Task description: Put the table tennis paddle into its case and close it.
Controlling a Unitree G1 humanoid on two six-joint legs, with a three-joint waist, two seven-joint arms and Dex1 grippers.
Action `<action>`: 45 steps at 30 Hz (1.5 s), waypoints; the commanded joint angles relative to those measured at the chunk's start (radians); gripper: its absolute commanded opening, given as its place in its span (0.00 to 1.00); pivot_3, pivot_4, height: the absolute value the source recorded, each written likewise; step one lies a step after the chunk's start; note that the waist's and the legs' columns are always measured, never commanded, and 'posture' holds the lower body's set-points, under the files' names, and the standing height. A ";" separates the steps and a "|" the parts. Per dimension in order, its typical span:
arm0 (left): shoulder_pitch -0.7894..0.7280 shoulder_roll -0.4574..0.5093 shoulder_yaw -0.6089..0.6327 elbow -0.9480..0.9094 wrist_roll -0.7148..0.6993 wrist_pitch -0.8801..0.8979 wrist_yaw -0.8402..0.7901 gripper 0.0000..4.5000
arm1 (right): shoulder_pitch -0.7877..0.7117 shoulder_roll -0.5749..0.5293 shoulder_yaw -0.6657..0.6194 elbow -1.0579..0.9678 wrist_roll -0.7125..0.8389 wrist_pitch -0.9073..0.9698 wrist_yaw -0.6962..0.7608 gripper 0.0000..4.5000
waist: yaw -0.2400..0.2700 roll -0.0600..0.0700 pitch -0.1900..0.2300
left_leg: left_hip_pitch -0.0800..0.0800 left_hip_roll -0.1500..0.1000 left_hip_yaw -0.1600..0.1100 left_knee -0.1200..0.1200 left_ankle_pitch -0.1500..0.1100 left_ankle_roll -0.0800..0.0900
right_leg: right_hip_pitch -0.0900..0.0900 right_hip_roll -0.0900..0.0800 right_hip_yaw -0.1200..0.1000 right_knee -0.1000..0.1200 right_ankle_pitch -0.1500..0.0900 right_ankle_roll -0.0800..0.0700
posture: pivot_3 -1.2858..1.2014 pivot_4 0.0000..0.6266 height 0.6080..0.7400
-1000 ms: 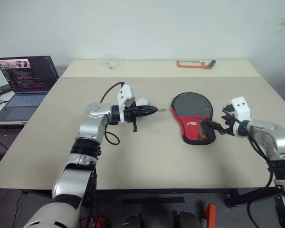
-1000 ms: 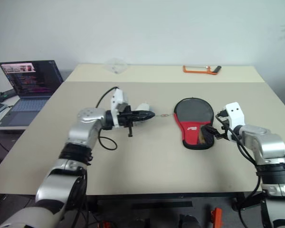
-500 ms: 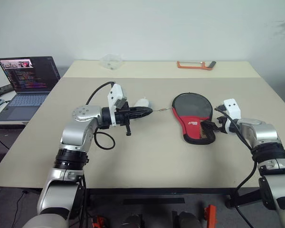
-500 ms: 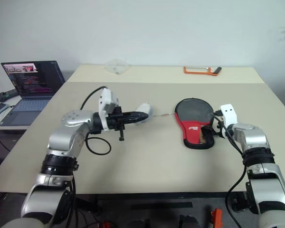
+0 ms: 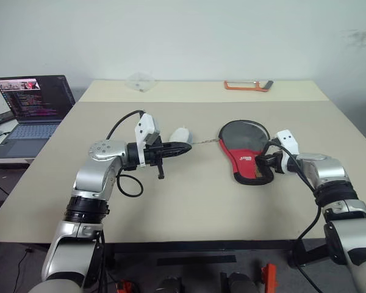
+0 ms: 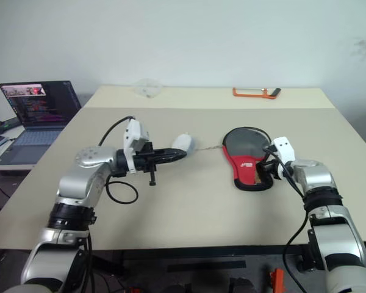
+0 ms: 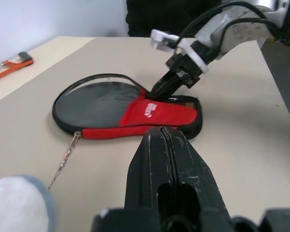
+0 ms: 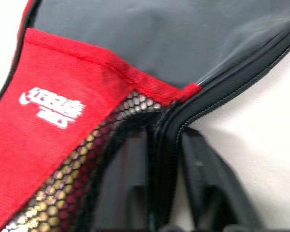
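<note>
The case [image 5: 244, 137] lies flat on the table, black round part far, red lettered part and mesh pocket near. The round end's zip edge stands up a little. Something light brown shows through the mesh [image 8: 43, 203]. I cannot tell the paddle's blade from the dark round panel. My right gripper [image 5: 267, 162] is at the case's right side, its fingers [image 8: 203, 179] closed across the zip edge. A thin chain [image 7: 67, 154] runs from the zip pull to a white fluffy thing [image 5: 180, 133]. My left gripper [image 5: 188, 146] is shut and empty beside it, pointing at the case.
An open laptop [image 5: 33, 97] stands off the table's left side. An orange-handled tool [image 5: 247, 85] and a clear plastic piece [image 5: 140, 80] lie at the far edge. The table [image 5: 189, 201] has bare room in front of and left of the case.
My right gripper moved in to the case's right edge and closed on it. My left gripper drew back a little from the case and stayed shut.
</note>
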 commanded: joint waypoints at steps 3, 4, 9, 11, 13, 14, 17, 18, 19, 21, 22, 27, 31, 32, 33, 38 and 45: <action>0.058 0.088 0.028 -0.098 -0.080 0.070 -0.073 0.00 | -0.005 0.050 0.018 0.000 0.001 0.048 0.053 0.01 | -0.011 0.000 0.000 | 0.004 0.001 0.000 -0.001 -0.001 0.002 | 0.003 0.001 0.000 0.000 0.000 0.000 | 0.52 0.24 1.00; 0.068 0.102 0.028 -0.109 -0.090 0.080 -0.083 0.00 | -0.007 0.055 0.018 -0.018 0.007 0.059 0.064 0.01 | -0.014 0.000 0.000 | 0.004 0.001 0.000 -0.001 -0.001 0.002 | 0.003 0.001 0.000 0.001 0.000 0.000 | 0.52 0.24 1.00; 0.167 0.208 0.047 -0.224 -0.170 0.152 -0.159 0.00 | 0.024 0.126 0.035 -0.270 0.069 0.204 0.095 0.01 | -0.033 0.000 0.000 | 0.002 0.002 0.002 -0.005 0.000 0.000 | -0.003 0.001 0.004 0.000 0.000 0.000 | 0.52 0.24 1.00; 0.196 0.248 0.051 -0.254 -0.189 0.167 -0.183 0.00 | 0.051 0.166 0.035 -0.384 0.092 0.275 0.078 0.01 | -0.041 0.000 0.000 | 0.002 0.003 0.004 -0.011 0.000 -0.001 | -0.006 0.001 0.006 0.000 0.000 -0.001 | 0.52 0.24 1.00; 0.211 0.276 0.053 -0.275 -0.204 0.178 -0.198 0.00 | 0.081 0.192 0.041 -0.476 0.105 0.329 0.063 0.01 | -0.044 0.000 0.000 | 0.002 0.006 0.008 -0.012 0.000 -0.001 | -0.008 0.001 0.009 -0.001 0.000 -0.002 | 0.52 0.24 1.00; 0.212 0.283 0.055 -0.280 -0.209 0.181 -0.198 0.00 | 0.103 0.211 0.043 -0.530 0.115 0.362 0.050 0.01 | -0.043 0.001 0.000 | 0.002 0.008 0.010 -0.013 0.000 -0.001 | -0.009 0.002 0.011 -0.001 0.000 -0.002 | 0.52 0.24 1.00; 0.212 0.297 0.059 -0.290 -0.224 0.193 -0.192 0.00 | 0.168 0.250 0.050 -0.670 0.141 0.448 0.014 0.01 | -0.038 0.001 0.000 | 0.001 0.009 0.013 -0.013 -0.001 -0.002 | -0.011 0.007 0.015 -0.001 0.000 -0.002 | 0.52 0.24 1.00; 0.216 0.304 0.061 -0.300 -0.232 0.201 -0.193 0.00 | 0.196 0.261 0.052 -0.722 0.152 0.482 -0.002 0.01 | -0.037 0.001 0.000 | 0.001 0.009 0.014 -0.013 -0.001 -0.002 | -0.012 0.007 0.016 -0.001 0.000 -0.002 | 0.52 0.24 1.00; 0.228 0.314 0.064 -0.314 -0.243 0.209 -0.198 0.00 | 0.226 0.274 0.052 -0.779 0.164 0.520 -0.021 0.01 | -0.036 0.001 0.000 | 0.001 0.009 0.014 -0.013 -0.001 -0.002 | -0.012 0.007 0.017 -0.001 0.000 -0.002 | 0.52 0.24 1.00; 0.270 0.339 0.073 -0.342 -0.262 0.216 -0.218 0.00 | 0.278 0.301 0.043 -0.878 0.189 0.591 -0.063 0.01 | -0.036 0.001 0.000 | 0.001 0.010 0.015 -0.013 -0.002 -0.002 | -0.013 0.008 0.019 -0.001 0.000 -0.002 | 0.52 0.24 1.00; 0.294 0.353 0.078 -0.353 -0.268 0.214 -0.227 0.00 | 0.302 0.312 0.041 -0.922 0.196 0.621 -0.083 0.01 | -0.036 0.001 0.000 | 0.001 0.011 0.017 -0.013 -0.003 -0.003 | -0.014 0.009 0.021 0.000 0.000 -0.002 | 0.52 0.24 1.00; 0.375 0.397 0.092 -0.322 -0.247 0.147 -0.264 0.00 | 0.418 0.342 0.027 -1.078 0.213 0.719 -0.178 0.01 | -0.029 0.001 0.000 | 0.000 0.015 0.019 -0.014 -0.004 -0.004 | -0.017 0.015 0.023 0.000 0.000 -0.004 | 0.52 0.24 1.00; 0.409 0.407 0.093 -0.302 -0.243 0.099 -0.287 0.00 | 0.468 0.385 -0.057 -1.155 0.235 0.809 -0.245 0.01 | -0.011 0.001 0.000 | 0.001 0.015 0.020 -0.013 -0.006 -0.001 | -0.017 0.015 0.023 -0.001 0.001 -0.004 | 0.52 0.24 1.00; 0.413 0.407 0.093 -0.297 -0.242 0.091 -0.288 0.00 | 0.476 0.393 -0.073 -1.172 0.240 0.829 -0.260 0.01 | -0.008 0.001 0.000 | 0.001 0.015 0.020 -0.014 -0.006 -0.001 | -0.017 0.015 0.023 -0.001 0.001 -0.004 | 0.52 0.24 1.00; 0.416 0.407 0.093 -0.294 -0.242 0.084 -0.290 0.00 | 0.481 0.398 -0.083 -1.183 0.243 0.842 -0.270 0.01 | -0.005 0.001 0.000 | 0.001 0.015 0.020 -0.013 -0.006 -0.001 | -0.017 0.015 0.022 -0.001 0.001 -0.004 | 0.52 0.24 1.00; 0.438 0.405 0.085 -0.293 -0.241 0.056 -0.300 0.00 | 0.540 0.384 -0.120 -1.263 0.272 0.912 -0.285 0.01 | 0.006 0.001 0.000 | 0.001 0.015 0.020 -0.014 -0.006 -0.001 | -0.017 0.015 0.022 -0.002 0.001 -0.004 | 0.52 0.24 1.00; 0.420 0.399 0.070 -0.287 -0.235 0.049 -0.306 0.00 | 0.564 0.349 -0.130 -1.316 0.311 0.949 -0.296 0.01 | 0.010 0.001 0.000 | 0.001 0.015 0.021 -0.014 -0.007 0.000 | -0.017 0.015 0.022 -0.002 0.001 -0.004 | 0.52 0.24 1.00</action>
